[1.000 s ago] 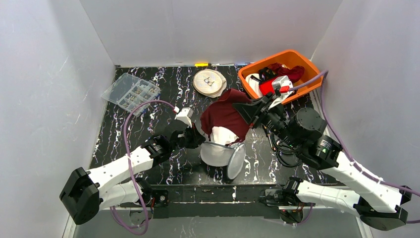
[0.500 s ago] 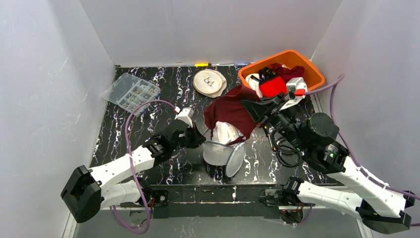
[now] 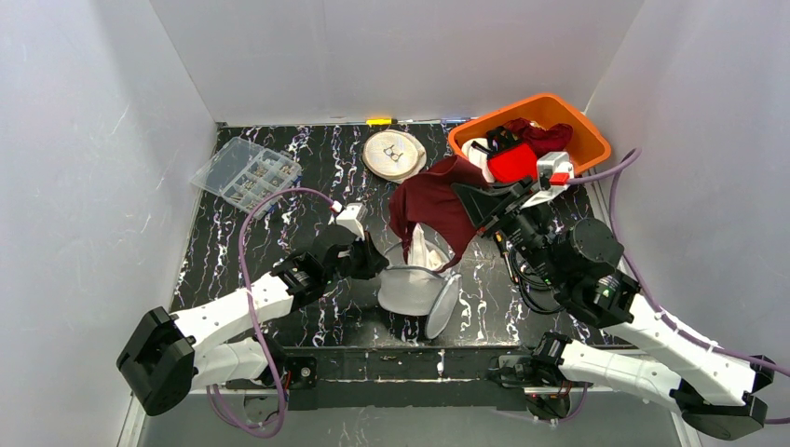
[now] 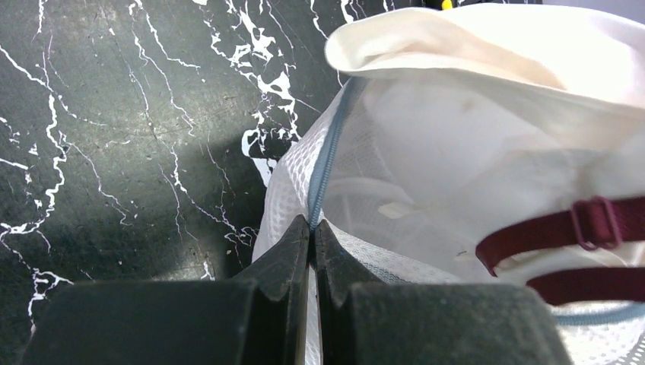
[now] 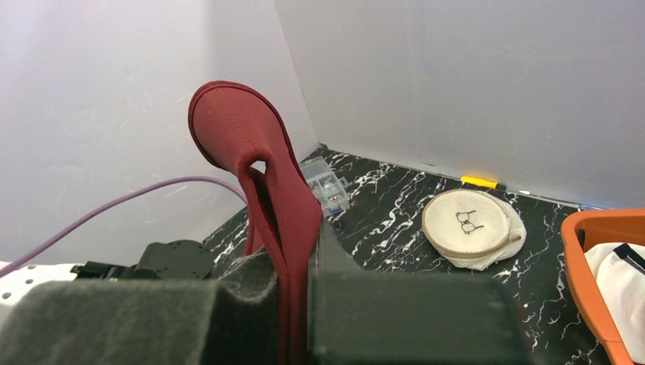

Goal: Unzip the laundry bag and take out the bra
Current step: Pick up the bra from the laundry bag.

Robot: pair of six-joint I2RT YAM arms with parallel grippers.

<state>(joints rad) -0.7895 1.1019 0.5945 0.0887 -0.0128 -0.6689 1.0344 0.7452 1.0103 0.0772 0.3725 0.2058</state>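
Note:
The white mesh laundry bag [image 3: 410, 289] lies open near the table's front middle, its round lid [image 3: 442, 305] flipped to the right. My left gripper [image 3: 373, 264] is shut on the bag's rim at its blue zipper band [image 4: 327, 163]. My right gripper [image 3: 466, 200] is shut on the dark red bra [image 3: 430, 209] and holds it up above the bag; its lower part still hangs into the bag's mouth. In the right wrist view the bra [image 5: 258, 152] rises from between the shut jaws. Red straps [image 4: 578, 228] lie inside the bag.
An orange bin [image 3: 582, 126] with red and white clothes stands at the back right. A second round cream laundry bag [image 3: 394, 154] lies at the back middle. A clear compartment box [image 3: 247, 172] sits at the back left. White walls close in the table.
My right gripper has lifted the bra up and back-right, drawing more of it out of the bag. My left gripper stayed shut on the bag's rim and shifted slightly.

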